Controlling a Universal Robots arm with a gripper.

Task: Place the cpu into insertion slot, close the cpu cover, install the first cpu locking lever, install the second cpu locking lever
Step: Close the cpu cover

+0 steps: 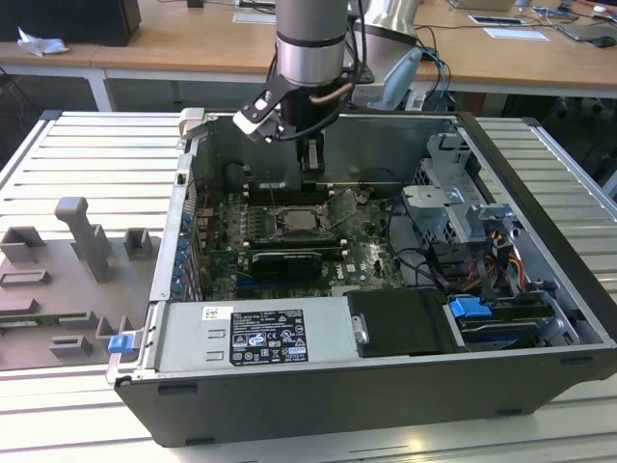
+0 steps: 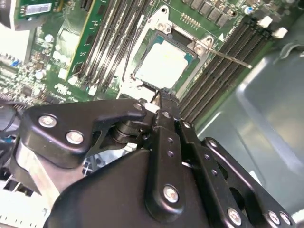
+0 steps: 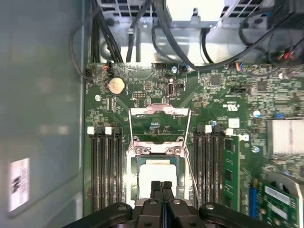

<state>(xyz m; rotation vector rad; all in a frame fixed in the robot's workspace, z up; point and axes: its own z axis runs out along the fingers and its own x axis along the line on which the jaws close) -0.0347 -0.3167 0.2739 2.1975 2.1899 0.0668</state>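
Note:
The cpu, a pale square chip, lies flat in the insertion slot on the green motherboard. The cpu cover, a thin silvery frame, stands swung open off the socket, and board shows through its window; in the exterior view the cpu cover tilts up to the socket's right. Thin locking lever rods stand loose beside the socket. My gripper hangs just above the cpu's near edge, fingertips pressed together and holding nothing. In the exterior view my gripper is above the socket.
Black memory slots flank the socket on both sides. A graphics card lies in front of it. Drive cage and cable bundles fill the case's right, and the power supply sits at the front. A grey fixture tray stands outside.

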